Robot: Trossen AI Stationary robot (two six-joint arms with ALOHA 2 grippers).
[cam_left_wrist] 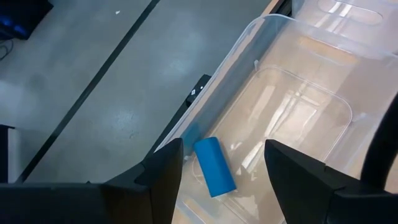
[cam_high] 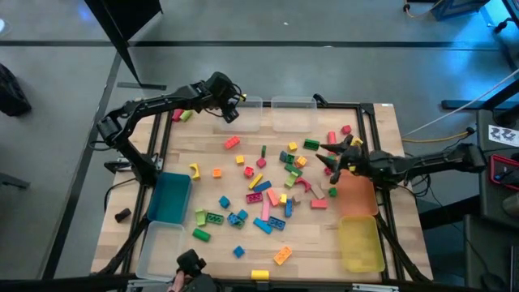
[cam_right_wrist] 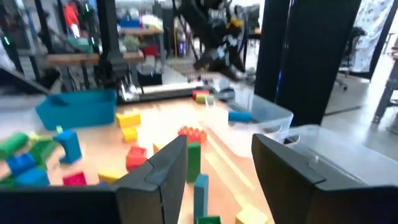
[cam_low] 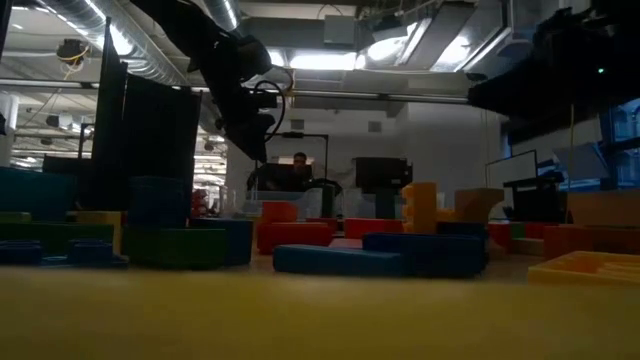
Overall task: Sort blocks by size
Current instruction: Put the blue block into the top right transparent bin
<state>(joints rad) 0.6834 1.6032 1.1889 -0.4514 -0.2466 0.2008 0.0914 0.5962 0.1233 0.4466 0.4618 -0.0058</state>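
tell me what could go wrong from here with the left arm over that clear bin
The left end effector hangs open over the clear bin, where a blue block lies beside the wall; descending from here it might clip the rim. The right end effector is part open well above the crowded blocks; descending, it could nudge neighbours or grab two sizes together.

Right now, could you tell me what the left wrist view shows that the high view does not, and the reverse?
Only the left wrist view shows a blue block lying inside the clear bin, between the open left gripper fingers. Only the high view shows the scattered blocks, the teal bin, and the right gripper over the pile. Both show the clear bin and left gripper.
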